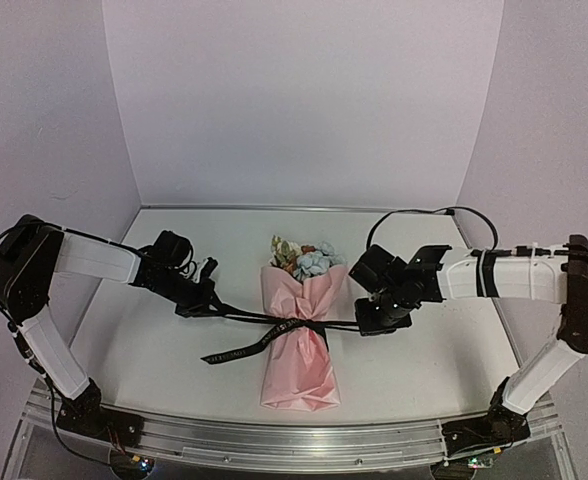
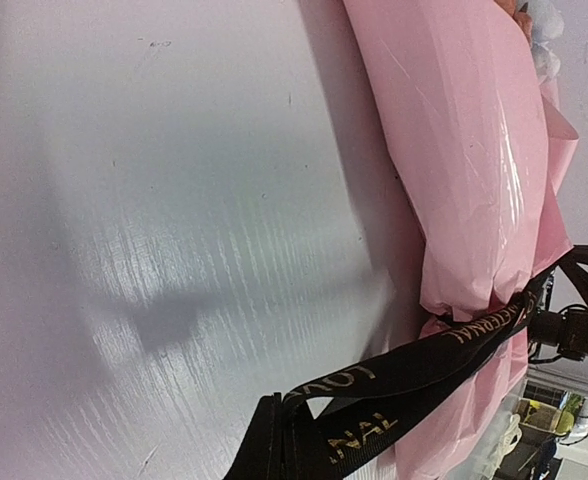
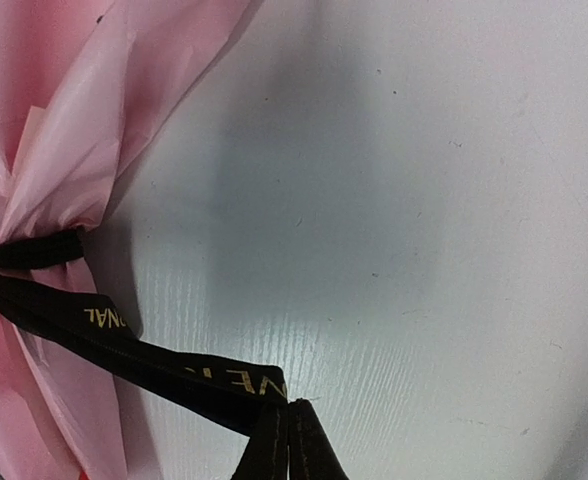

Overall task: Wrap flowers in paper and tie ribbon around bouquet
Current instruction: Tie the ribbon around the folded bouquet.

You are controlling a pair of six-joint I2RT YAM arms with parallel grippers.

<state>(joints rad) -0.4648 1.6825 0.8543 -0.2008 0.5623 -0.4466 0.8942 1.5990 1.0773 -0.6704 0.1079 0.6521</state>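
The bouquet (image 1: 296,350) lies in the middle of the top view on the white surface (image 1: 144,340). Its wide pink foot points toward the bottom of the frame, and the flowers (image 1: 304,260) show at the upper end. The black ribbon (image 1: 296,327) crosses the paper (image 1: 292,295) at its waist, where the sheet is gathered in tight, and runs out to either side. One loose tail trails toward the lower left. The left end effector (image 1: 200,300), left of centre, is pressed together on the ribbon's left run, and the right end effector (image 1: 374,318), right of centre, is pinching the right run. In both wrist views the strand leads taut from the bottom edge of the frame up to the cinched paper, though dark fingers against dark satin make it hard to tell exactly where the pinch begins. The paper looks thin, glossy and crinkly, so it will likely crease or tear under a hard pull. The whole bundle seems light and may slide on the smooth surface. The satin ribbon is soft and probably slippery. It is best held flat near its ends, well away from the cinch, and drawn evenly from both sides so the bouquet does not roll or drag sideways.
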